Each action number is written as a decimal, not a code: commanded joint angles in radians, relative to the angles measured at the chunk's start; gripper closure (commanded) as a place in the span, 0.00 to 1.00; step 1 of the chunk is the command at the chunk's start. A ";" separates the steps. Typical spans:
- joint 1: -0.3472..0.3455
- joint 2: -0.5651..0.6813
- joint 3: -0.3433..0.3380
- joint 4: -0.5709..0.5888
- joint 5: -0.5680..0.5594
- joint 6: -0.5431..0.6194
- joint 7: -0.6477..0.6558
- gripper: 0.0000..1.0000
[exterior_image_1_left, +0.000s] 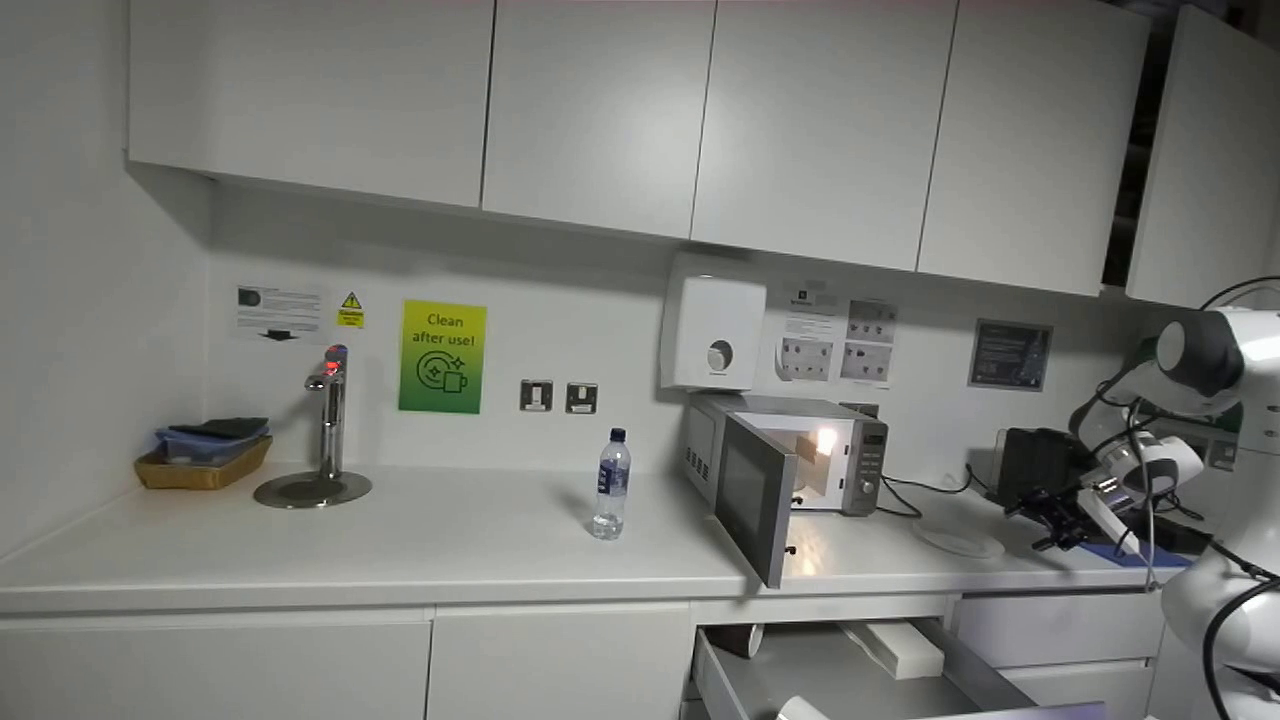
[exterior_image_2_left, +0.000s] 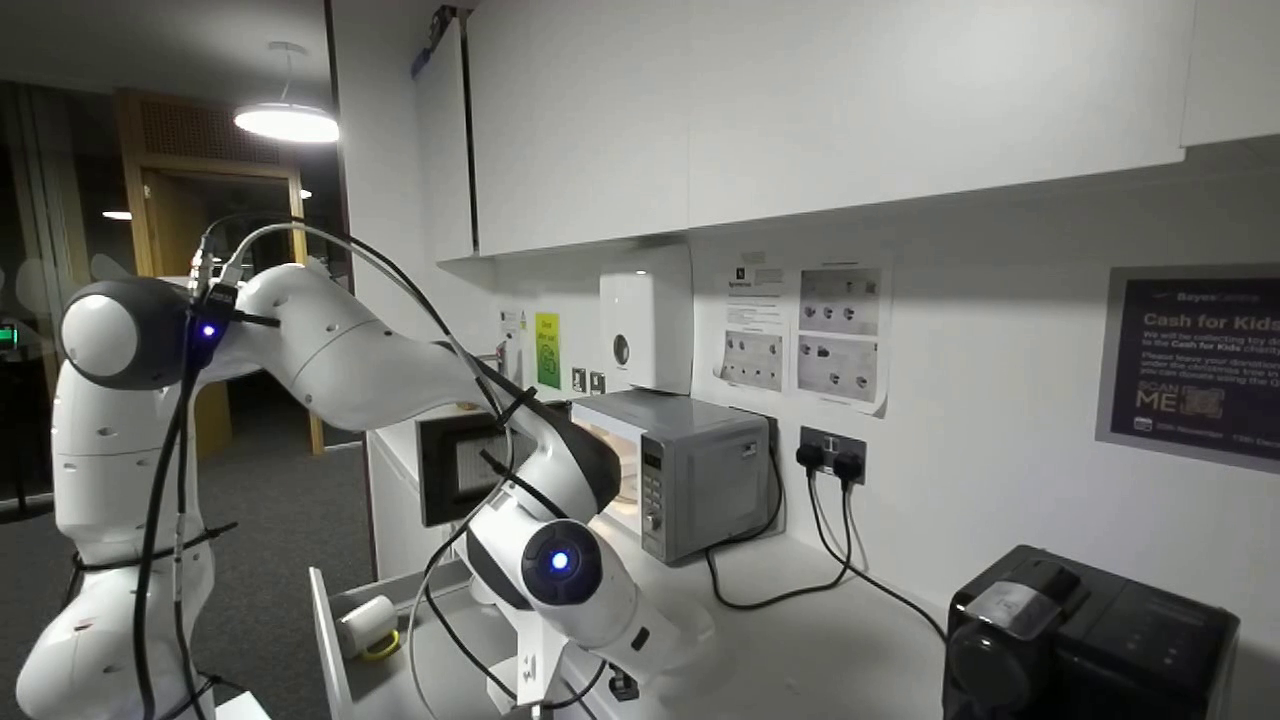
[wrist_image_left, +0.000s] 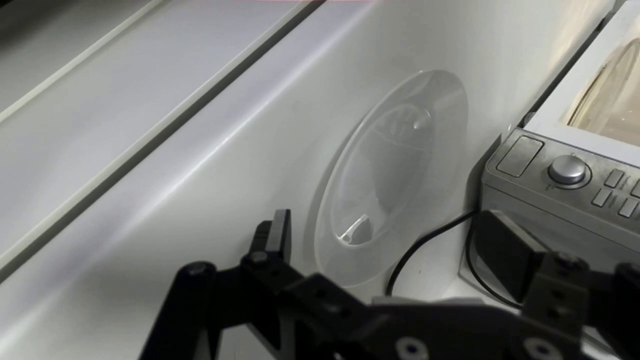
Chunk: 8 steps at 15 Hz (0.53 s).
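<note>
My gripper (wrist_image_left: 385, 216) stands open in the wrist view, its black fingers wide apart with nothing held between them. Beyond the fingertips lies a translucent round plastic cover (wrist_image_left: 402, 167) on the white counter, apart from the fingers. An exterior view shows the gripper (exterior_image_1_left: 1028, 525) low over the counter, just right of the cover (exterior_image_1_left: 957, 541). Left of the cover is a silver microwave (exterior_image_1_left: 862, 470), lit inside, its door (exterior_image_1_left: 752, 490) swung open. The microwave's control panel (wrist_image_left: 537, 162) shows at the right of the wrist view. In an exterior view the arm hides the gripper.
Below the microwave a drawer (exterior_image_1_left: 1000, 690) is pulled out, holding a white mug (exterior_image_2_left: 366, 627) with a yellow handle and a white box (exterior_image_1_left: 905, 650). A water bottle (exterior_image_1_left: 611, 488) stands upright on the counter. Black cables (exterior_image_2_left: 800, 600) and a black coffee machine (exterior_image_2_left: 1090, 640) are near the arm.
</note>
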 joint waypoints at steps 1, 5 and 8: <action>-0.010 -0.002 0.009 0.000 -0.003 0.000 0.003 0.00; -0.012 0.008 0.011 0.000 0.036 0.003 -0.003 0.00; -0.013 0.017 0.012 0.005 0.088 -0.001 -0.012 0.00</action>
